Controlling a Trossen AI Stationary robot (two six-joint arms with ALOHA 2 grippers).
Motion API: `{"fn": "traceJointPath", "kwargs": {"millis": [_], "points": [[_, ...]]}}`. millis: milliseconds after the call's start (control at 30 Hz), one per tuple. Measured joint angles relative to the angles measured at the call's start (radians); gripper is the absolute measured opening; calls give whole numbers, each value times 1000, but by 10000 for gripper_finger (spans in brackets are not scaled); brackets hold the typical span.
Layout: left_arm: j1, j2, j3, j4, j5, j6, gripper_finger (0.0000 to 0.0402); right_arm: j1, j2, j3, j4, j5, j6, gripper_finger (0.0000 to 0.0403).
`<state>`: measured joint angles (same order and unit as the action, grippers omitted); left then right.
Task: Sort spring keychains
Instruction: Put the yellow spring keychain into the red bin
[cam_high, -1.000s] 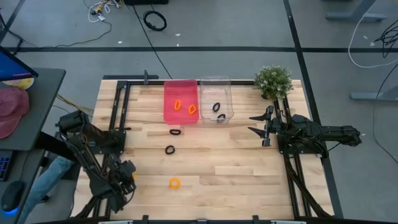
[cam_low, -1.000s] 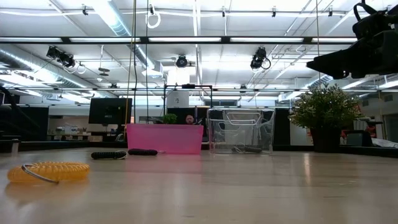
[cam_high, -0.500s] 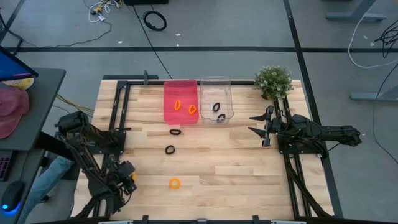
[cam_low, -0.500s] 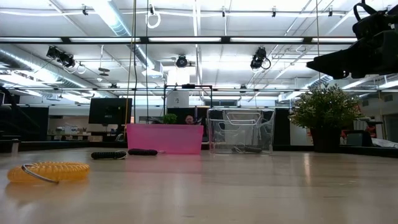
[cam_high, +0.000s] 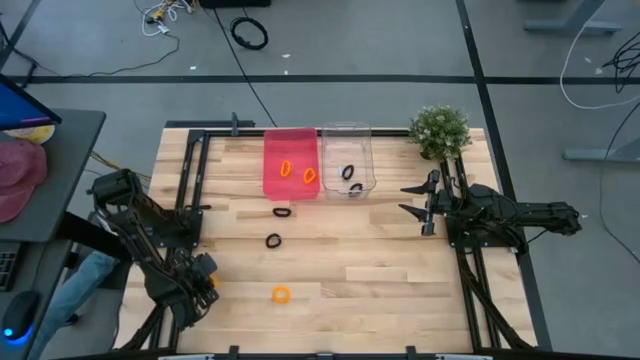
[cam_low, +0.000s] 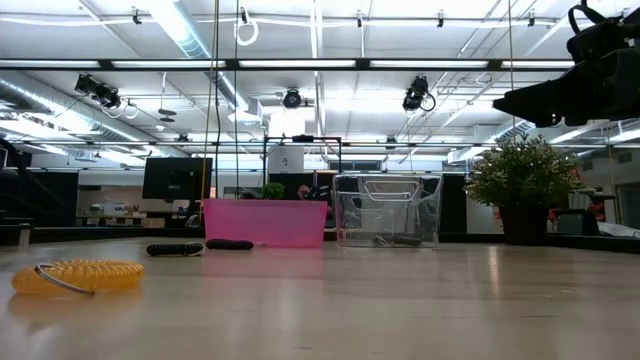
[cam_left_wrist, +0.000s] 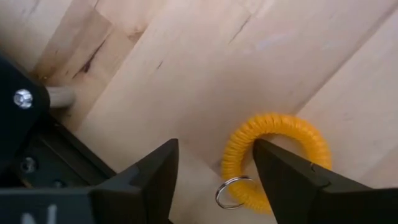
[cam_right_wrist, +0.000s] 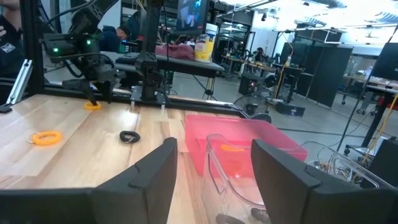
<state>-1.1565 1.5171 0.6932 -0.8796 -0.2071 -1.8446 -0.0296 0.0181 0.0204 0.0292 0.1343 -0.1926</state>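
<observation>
Left gripper (cam_high: 205, 283) down at table (cam_high: 380, 270) level, near-left corner. Jaws apart, straddling one side of an orange ring (cam_left_wrist: 273, 155); one finger (cam_left_wrist: 286, 177) overlaps the coil, the other stands clear of it on bare wood. Not clamped. Metal split ring on that coil pokes out between the fingers.

Second orange ring (cam_high: 280, 294) loose on the table, just right of the left gripper, near the front edge. Lies flat, untouched.

Two black rings (cam_high: 281, 211) loose mid-table, one just in front of the pink bin (cam_high: 272, 150), the other (cam_high: 272, 240) nearer the front. Apart from each other.

Pink bin holds two orange rings (cam_high: 286, 168). Clear bin (cam_high: 345, 132), touching its right side, holds two black ones (cam_high: 347, 172).

Right gripper (cam_high: 415, 198) parked off the table surface at the right, just right of the clear bin and in front of the plant (cam_high: 440, 130). Jaws apart, nothing between them. Points toward the bins.
</observation>
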Motion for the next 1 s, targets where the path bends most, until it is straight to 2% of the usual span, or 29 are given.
{"fn": "traceJointPath", "kwargs": {"millis": [167, 300, 433, 467, 667, 867, 1000], "points": [[2, -9, -23, 55, 13, -2, 171, 0, 0, 0, 0, 0, 0, 208], [18, -17, -54, 106, 24, 25, 112, 0, 0, 0, 0, 0, 0, 208], [53, -42, -59, 131, 48, 152, 29, 0, 0, 0, 0, 0, 0, 208], [62, -48, -55, 133, 46, 188, 19, 0, 0, 0, 0, 0, 0, 208], [120, -58, -41, 160, -14, 342, 19, 0, 0, 0, 0, 0, 0, 208], [192, -56, -41, 182, -314, 474, 9, 0, 0, 0, 0, 0, 0, 208], [266, -57, -39, 214, -444, 597, 11, 0, 0, 0, 0, 0, 0, 208]]}}
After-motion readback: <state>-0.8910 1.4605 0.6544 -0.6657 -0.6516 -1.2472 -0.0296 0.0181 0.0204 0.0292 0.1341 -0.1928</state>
